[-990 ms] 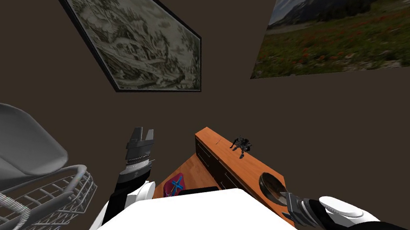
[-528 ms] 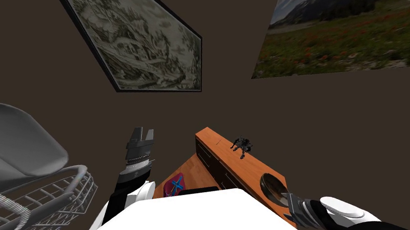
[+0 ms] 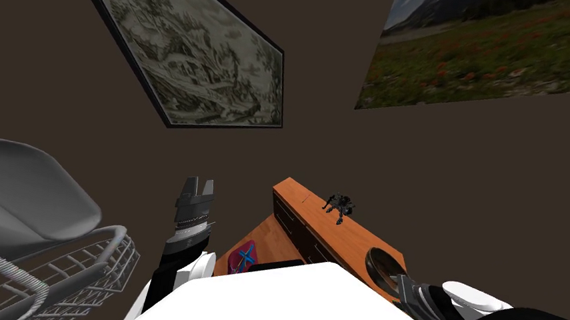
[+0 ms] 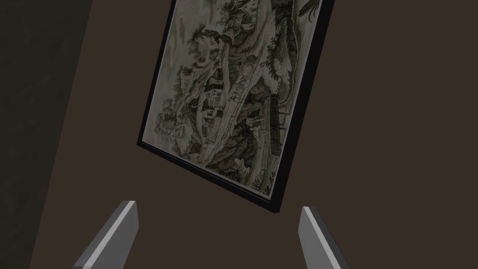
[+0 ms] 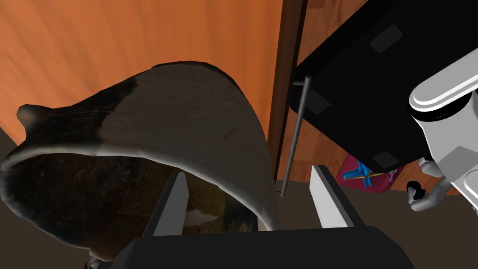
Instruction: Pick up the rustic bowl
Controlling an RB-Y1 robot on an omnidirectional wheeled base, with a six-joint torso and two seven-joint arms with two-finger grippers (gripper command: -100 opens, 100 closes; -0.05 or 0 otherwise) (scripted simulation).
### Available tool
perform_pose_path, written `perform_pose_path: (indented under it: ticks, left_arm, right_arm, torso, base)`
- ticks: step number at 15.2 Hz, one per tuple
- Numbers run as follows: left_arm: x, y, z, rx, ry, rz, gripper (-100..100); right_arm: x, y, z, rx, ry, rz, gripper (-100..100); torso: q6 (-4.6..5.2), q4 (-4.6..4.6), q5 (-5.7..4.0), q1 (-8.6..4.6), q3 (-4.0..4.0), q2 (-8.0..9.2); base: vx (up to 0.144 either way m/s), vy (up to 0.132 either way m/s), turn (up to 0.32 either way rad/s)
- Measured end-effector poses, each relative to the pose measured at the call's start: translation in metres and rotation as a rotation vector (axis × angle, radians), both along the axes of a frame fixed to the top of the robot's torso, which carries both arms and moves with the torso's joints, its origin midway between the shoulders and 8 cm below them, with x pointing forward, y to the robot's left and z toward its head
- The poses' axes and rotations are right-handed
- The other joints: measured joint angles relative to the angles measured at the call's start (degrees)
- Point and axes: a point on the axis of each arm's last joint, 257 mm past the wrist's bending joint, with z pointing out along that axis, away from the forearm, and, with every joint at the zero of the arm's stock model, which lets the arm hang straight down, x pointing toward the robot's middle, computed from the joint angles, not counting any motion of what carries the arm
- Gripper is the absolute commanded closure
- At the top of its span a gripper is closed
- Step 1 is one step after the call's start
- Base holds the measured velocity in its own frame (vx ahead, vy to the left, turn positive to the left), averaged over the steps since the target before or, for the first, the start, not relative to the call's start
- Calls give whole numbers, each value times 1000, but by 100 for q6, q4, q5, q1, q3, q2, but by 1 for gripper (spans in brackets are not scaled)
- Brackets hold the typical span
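Since a second ago my head camera has swung a little. The right gripper (image 3: pixel 404 288) has drawn slightly toward the lower right of the head view, and the bowl (image 3: pixel 386 263) has shifted with it, its mouth now looking darker and more tipped. It sits at the near end of the orange cabinet top (image 3: pixel 311 211), well apart from a small dark figure (image 3: pixel 339 206) further along.

I judge the grasp is being made. In the right wrist view the gripper (image 5: pixel 248 172) straddles the bowl's (image 5: pixel 177 116) wall, with one finger (image 5: pixel 170 205) inside and the other finger (image 5: pixel 326 201) outside. They are fairly wide, with a gap between the outer one and the wall. Next I would close firmly on the wall, then lift straight up, clear of the cabinet edge.

The bowl is dull grey-brown with dark patches outside, with a pale off-white rim and a dark glossy hollow.

The left gripper (image 3: pixel 198 184) stands left of centre, its fingers (image 4: pixel 128 224) wide and holding nothing.
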Motion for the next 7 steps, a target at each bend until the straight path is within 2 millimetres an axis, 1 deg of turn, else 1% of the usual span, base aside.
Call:
perform_pose_path:
  ticks: [3, 4, 6, 7]
  left_arm:
    - [0, 0, 0, 0, 0, 0, 0]
    - [0, 0, 0, 0, 0, 0, 0]
    - [0, 0, 0, 0, 0, 0, 0]
    - [0, 0, 0, 0, 0, 0, 0]
  right_arm:
    - [-1, 1, 0, 2, 2, 3, 100]
    - [-1, 1, 0, 2, 2, 3, 100]
    - [7, -4, 10, -2, -1, 11, 100]
    - [9, -9, 15, -3, -3, 9, 100]
  torso:
    - [3, 4, 3, 2, 4, 4]
    - [3, 4, 2, 2, 4, 5]
    - [9, 7, 14, 19, 12, 18]
    - [15, 7, 17, 23, 14, 23]
  base:
    - [0, 0, 0]
    - [-22, 27, -79]
    - [-38, 47, -139]
    - [-18, 22, -63]
